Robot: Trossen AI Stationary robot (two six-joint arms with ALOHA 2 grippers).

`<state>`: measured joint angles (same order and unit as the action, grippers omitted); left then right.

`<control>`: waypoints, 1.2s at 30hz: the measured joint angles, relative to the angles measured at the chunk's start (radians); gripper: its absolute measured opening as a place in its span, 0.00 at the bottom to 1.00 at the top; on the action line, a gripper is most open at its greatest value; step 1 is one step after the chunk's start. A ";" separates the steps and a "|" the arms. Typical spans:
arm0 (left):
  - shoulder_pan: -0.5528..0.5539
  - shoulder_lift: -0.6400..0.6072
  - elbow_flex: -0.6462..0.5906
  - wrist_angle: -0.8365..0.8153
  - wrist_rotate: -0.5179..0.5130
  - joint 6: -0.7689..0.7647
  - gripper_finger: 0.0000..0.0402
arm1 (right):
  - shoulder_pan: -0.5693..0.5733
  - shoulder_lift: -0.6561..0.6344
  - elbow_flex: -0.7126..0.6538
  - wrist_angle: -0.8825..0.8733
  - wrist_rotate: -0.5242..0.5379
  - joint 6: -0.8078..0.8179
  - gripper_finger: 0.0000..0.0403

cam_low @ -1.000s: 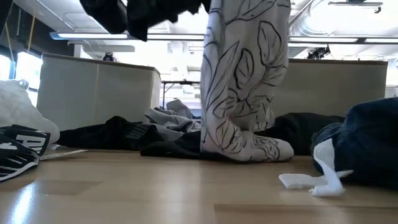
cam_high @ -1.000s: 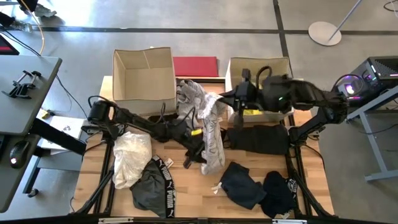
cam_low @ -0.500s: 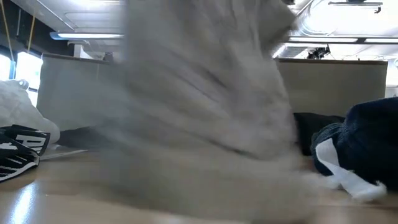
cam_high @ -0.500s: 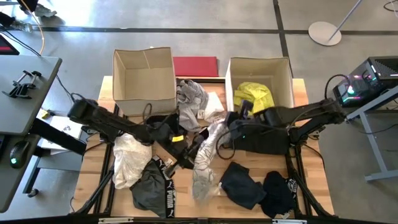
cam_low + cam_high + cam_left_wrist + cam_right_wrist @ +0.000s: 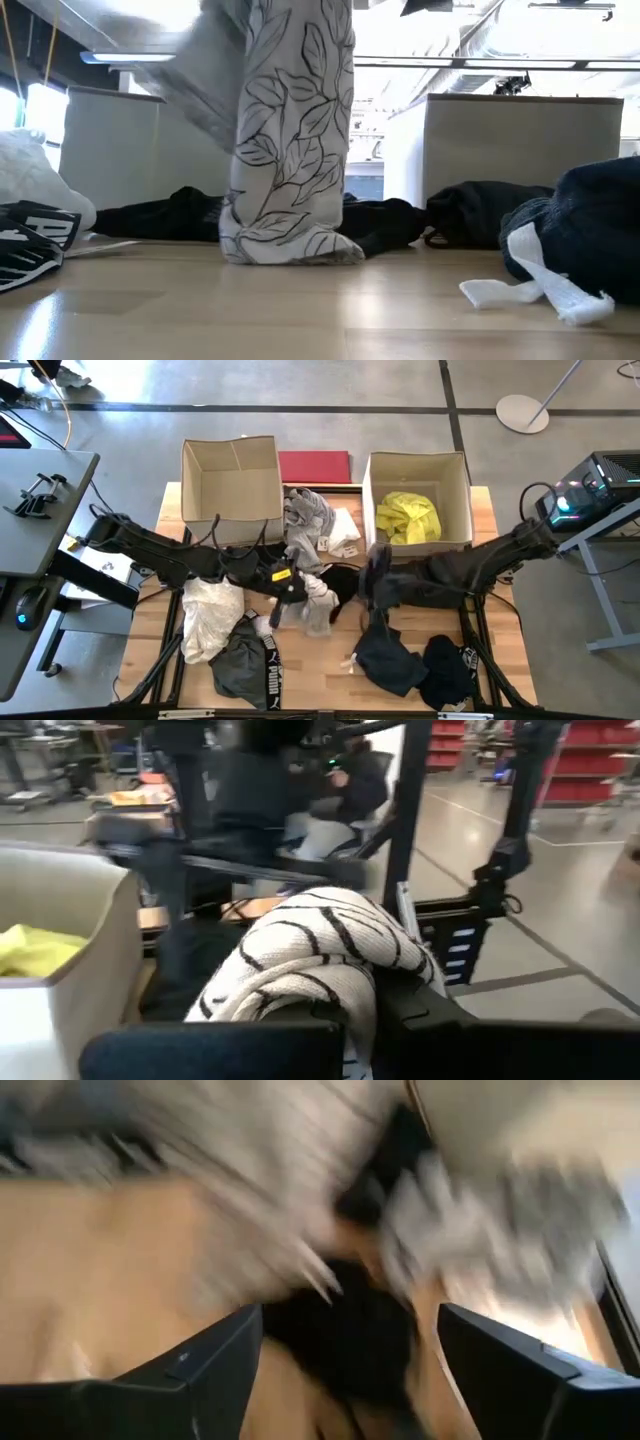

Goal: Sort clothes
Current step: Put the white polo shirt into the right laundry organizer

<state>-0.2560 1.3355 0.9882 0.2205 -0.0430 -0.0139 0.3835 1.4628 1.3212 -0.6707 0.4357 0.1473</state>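
Observation:
A black-and-white leaf-print garment [image 5: 290, 130] hangs at the table's middle from my left gripper [image 5: 292, 582], which is shut on its bunched top [image 5: 310, 960]. My right gripper [image 5: 375, 575] stands open just to the right of it, over a black garment [image 5: 350, 1330], and holds nothing. Other clothes lie around. A grey-white heap [image 5: 305, 515] is at the far middle. A cream-white piece [image 5: 210, 615] and a grey PUMA piece [image 5: 245, 660] are at the near left. Black pieces [image 5: 390, 655] are at the near right. My left gripper pinches a bunched fold at the print garment's upper end [image 5: 330, 985] between its two fingers. The fingers reach in nearly level from the table's left. The garment hangs slack below the hold, and its lower end [image 5: 290, 245] rests crumpled on the table.
Two tan cardboard boxes stand at the far edge. The left box [image 5: 230, 475] shows no garment. The right box [image 5: 415, 490] holds a neon yellow garment [image 5: 408, 517]. A flat red board [image 5: 315, 465] lies between them. A white scrap [image 5: 540, 290] lies near the black pieces.
My right gripper has come down from beside the right box toward the table's middle and let go of the print garment. My left gripper has taken hold of it, risen and drawn back leftward. The garment now hangs from the left gripper, farther left than before.

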 joint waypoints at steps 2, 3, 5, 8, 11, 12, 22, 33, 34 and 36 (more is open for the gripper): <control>0.001 -0.003 0.000 -0.012 -0.004 0.000 0.00 | 0.024 0.000 -0.091 0.202 0.017 -0.053 0.73; 0.001 -0.004 0.000 -0.013 -0.003 0.000 0.00 | 0.027 0.000 -0.144 0.312 0.025 -0.075 0.73; 0.000 -0.005 0.000 -0.015 -0.003 0.000 0.00 | 0.022 0.000 -0.255 0.524 0.034 -0.105 0.72; 0.000 -0.005 0.000 -0.014 -0.003 0.005 0.00 | -0.005 0.004 -0.405 0.873 0.031 -0.131 0.72; 0.000 -0.005 0.000 -0.010 -0.003 0.024 0.00 | -0.042 0.045 -0.521 1.233 -0.048 -0.172 0.72; 0.000 -0.005 0.000 -0.005 -0.003 0.026 0.00 | -0.053 0.071 -0.545 1.327 -0.067 -0.181 0.72; 0.000 -0.005 -0.001 0.009 -0.001 0.017 0.00 | -0.144 0.353 -0.399 1.541 -0.305 -0.280 0.72; 0.000 -0.010 -0.001 -0.032 0.009 -0.036 0.04 | -0.156 0.445 -0.259 1.537 -0.361 -0.295 0.10; 0.000 -0.017 -0.001 -0.055 0.014 -0.038 0.06 | -0.153 0.443 -0.267 1.538 -0.340 -0.284 0.05; -0.001 -0.038 -0.001 -0.124 0.023 -0.045 0.11 | -0.139 0.437 -0.281 1.542 -0.263 -0.254 0.05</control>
<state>-0.2569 1.2977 0.9874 0.0963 -0.0200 -0.0588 0.2449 1.8996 1.0405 0.8712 0.1725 -0.1069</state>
